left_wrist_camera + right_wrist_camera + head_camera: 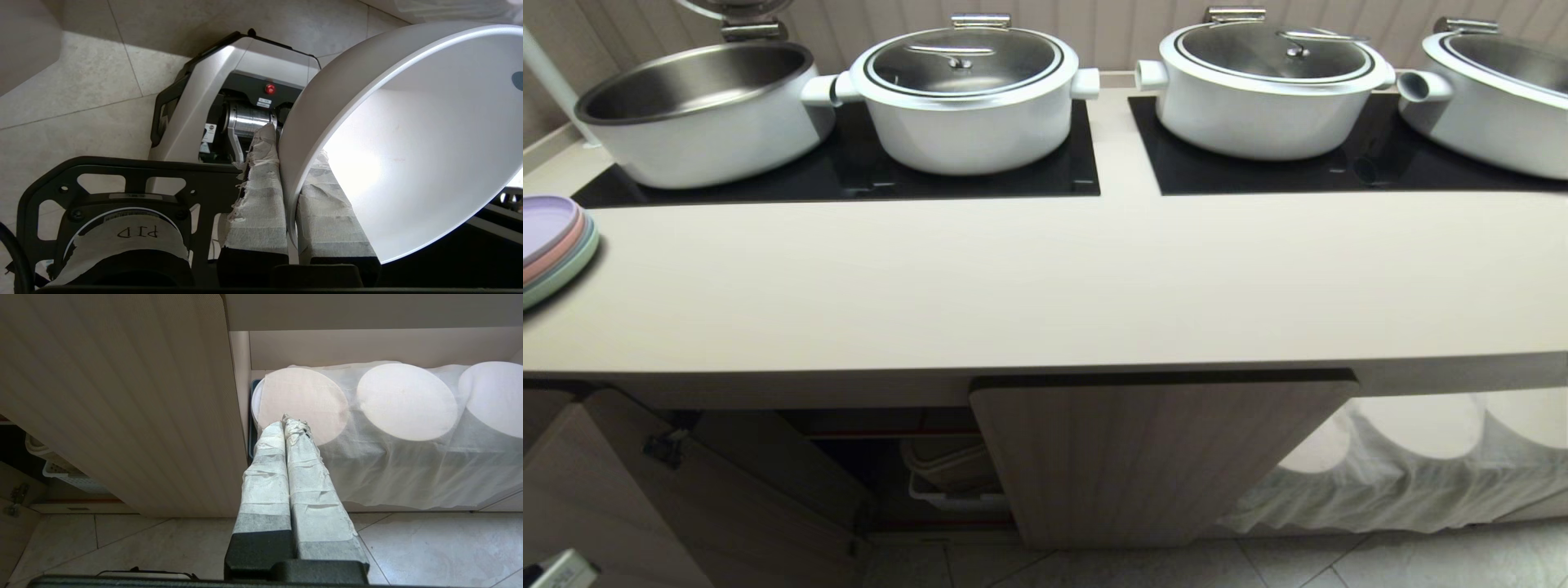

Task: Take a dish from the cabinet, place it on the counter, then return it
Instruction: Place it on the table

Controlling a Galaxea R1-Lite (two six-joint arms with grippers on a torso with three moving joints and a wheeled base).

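So the left gripper (291,192) jaws pinch the rim of the white bowl (408,163), tilted on edge, mouth sideways, over the floor; right gripper (286,424) jaws pressed together.

Plain white dish (408,143), ribbed beige cabinet (1160,457)

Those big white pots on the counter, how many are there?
4, in a row along the back: one white pot with its lid raised at far left, two white pots with glass lids in the middle, one white pot cut off at right. More may lie out of view.
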